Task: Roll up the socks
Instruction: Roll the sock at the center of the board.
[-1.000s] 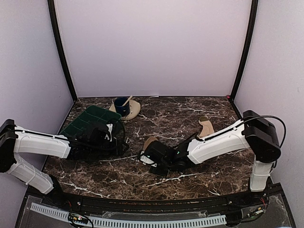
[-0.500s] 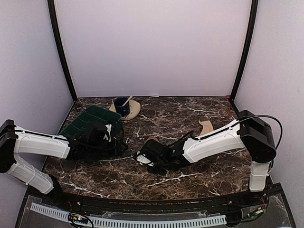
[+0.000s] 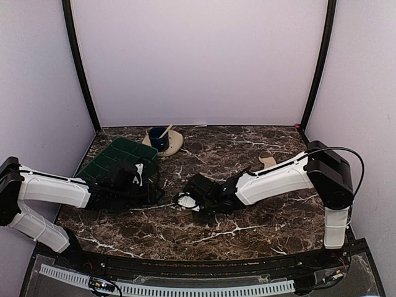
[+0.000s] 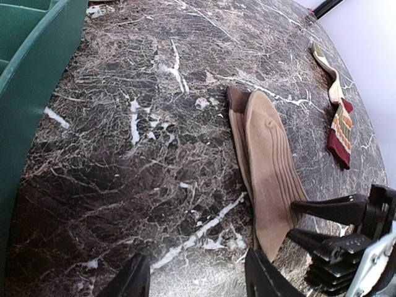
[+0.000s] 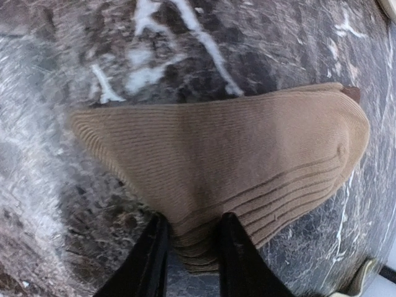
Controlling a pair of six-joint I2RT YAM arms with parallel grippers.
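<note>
The plain tan sock (image 4: 269, 167) lies flat on the marble table, its toe end away from the left wrist camera. My right gripper (image 5: 192, 253) is shut on its near edge, and the fabric (image 5: 235, 154) bunches between the fingers. In the top view the right gripper (image 3: 193, 197) covers this sock. The striped sock (image 3: 267, 159) lies apart at the right, also in the left wrist view (image 4: 339, 124). My left gripper (image 4: 198, 281) is open and empty, low over the table just left of the tan sock, beside the green tray (image 3: 117, 158).
A blue cup with a spoon (image 3: 159, 138) stands on a tan plate at the back, behind the tray. The tray's wall (image 4: 31, 74) is close on the left gripper's left. The right gripper's black fingers (image 4: 328, 207) show in the left wrist view.
My right gripper has slid a little up and left over the plain tan sock, which it now hides in the top view. The left arm has barely shifted.
</note>
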